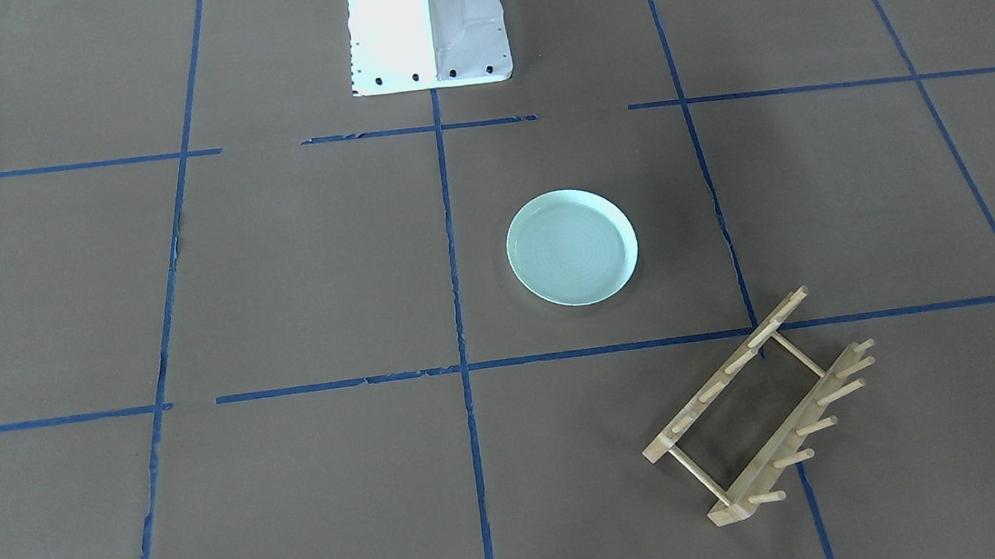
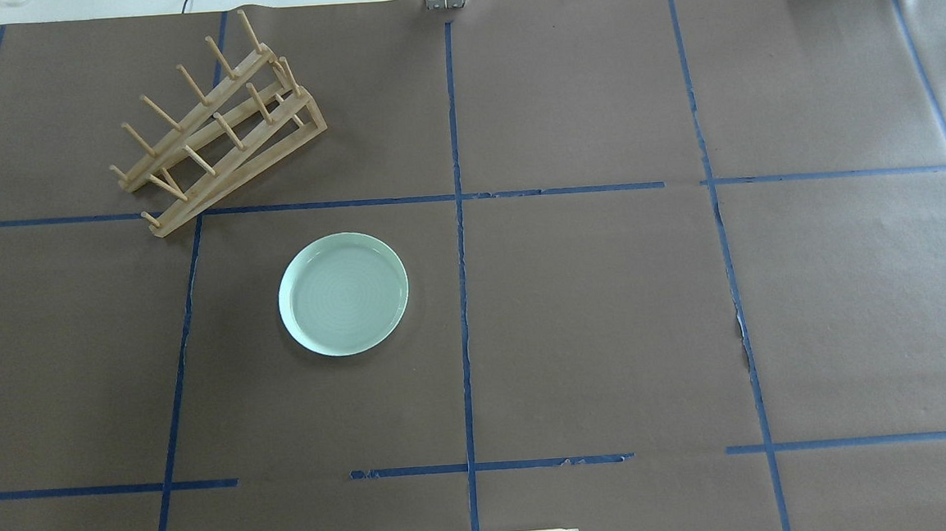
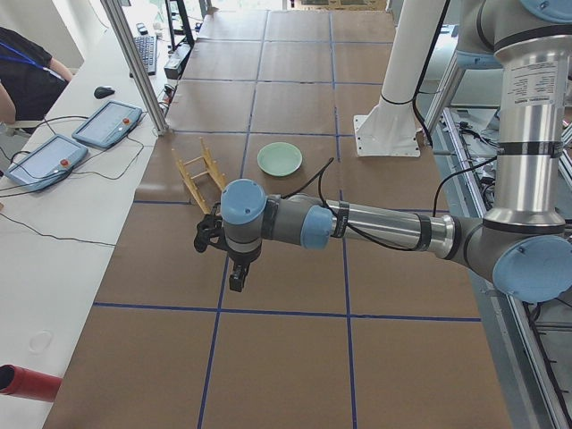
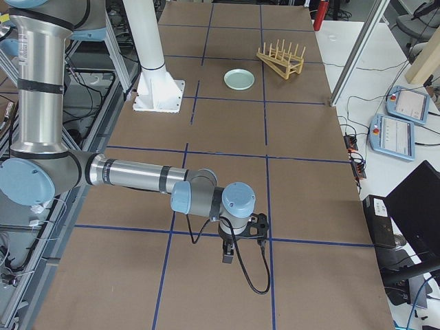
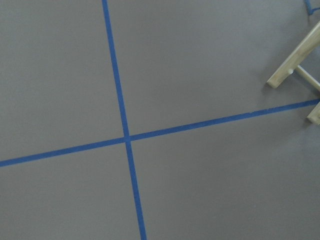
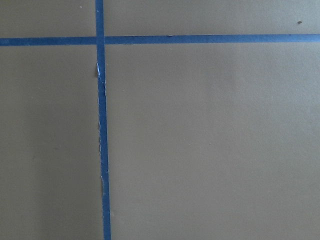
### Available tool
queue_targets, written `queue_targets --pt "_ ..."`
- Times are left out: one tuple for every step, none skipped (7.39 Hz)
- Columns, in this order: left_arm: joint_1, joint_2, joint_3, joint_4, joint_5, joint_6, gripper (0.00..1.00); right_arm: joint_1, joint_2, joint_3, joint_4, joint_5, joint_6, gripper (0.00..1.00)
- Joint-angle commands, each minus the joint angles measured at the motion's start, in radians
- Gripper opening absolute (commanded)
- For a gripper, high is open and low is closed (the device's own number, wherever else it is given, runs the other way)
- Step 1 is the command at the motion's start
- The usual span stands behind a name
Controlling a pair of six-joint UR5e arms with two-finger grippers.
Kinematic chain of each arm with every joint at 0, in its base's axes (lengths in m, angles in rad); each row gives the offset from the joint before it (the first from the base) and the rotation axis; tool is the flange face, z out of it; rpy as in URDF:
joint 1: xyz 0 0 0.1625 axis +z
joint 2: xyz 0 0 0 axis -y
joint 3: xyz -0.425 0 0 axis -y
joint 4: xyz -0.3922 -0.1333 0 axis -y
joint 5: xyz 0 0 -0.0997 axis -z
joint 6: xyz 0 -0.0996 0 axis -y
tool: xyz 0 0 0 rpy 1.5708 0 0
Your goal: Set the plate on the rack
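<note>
The pale mint-green plate [image 1: 572, 248] lies flat on the brown table, also in the overhead view [image 2: 343, 294]. The wooden rack [image 1: 757, 410] stands apart from it, diagonal on the table, pegs up [image 2: 214, 125]; its end shows in the left wrist view [image 5: 300, 65]. The left gripper [image 3: 237, 282] hangs above the table short of the rack; I cannot tell if it is open or shut. The right gripper [image 4: 227, 257] hangs over the table far from the plate [image 4: 239, 79]; I cannot tell its state either. Neither holds anything that I can see.
The white robot pedestal [image 1: 427, 26] stands at the table's robot-side edge. Blue tape lines [image 2: 458, 217] grid the table. Two teach pendants [image 3: 107, 123] and a seated operator [image 3: 22, 76] are beside the table, past the rack.
</note>
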Motion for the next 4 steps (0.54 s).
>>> queue_targets --pt "0.127 -0.091 -0.070 0.001 0.000 -0.221 1.00 0.001 0.000 0.000 0.000 0.000 0.000 1.00" --pt "0.193 -0.140 -0.083 0.001 0.002 -0.354 1.00 -0.001 0.000 0.000 0.000 0.000 0.000 1.00" --pt "0.273 -0.206 -0.097 0.004 0.003 -0.489 1.00 -0.001 0.000 0.000 0.000 0.000 0.000 1.00" --pt "0.385 -0.255 -0.098 0.013 0.049 -0.625 1.00 -0.001 0.000 0.000 0.000 0.000 0.000 1.00"
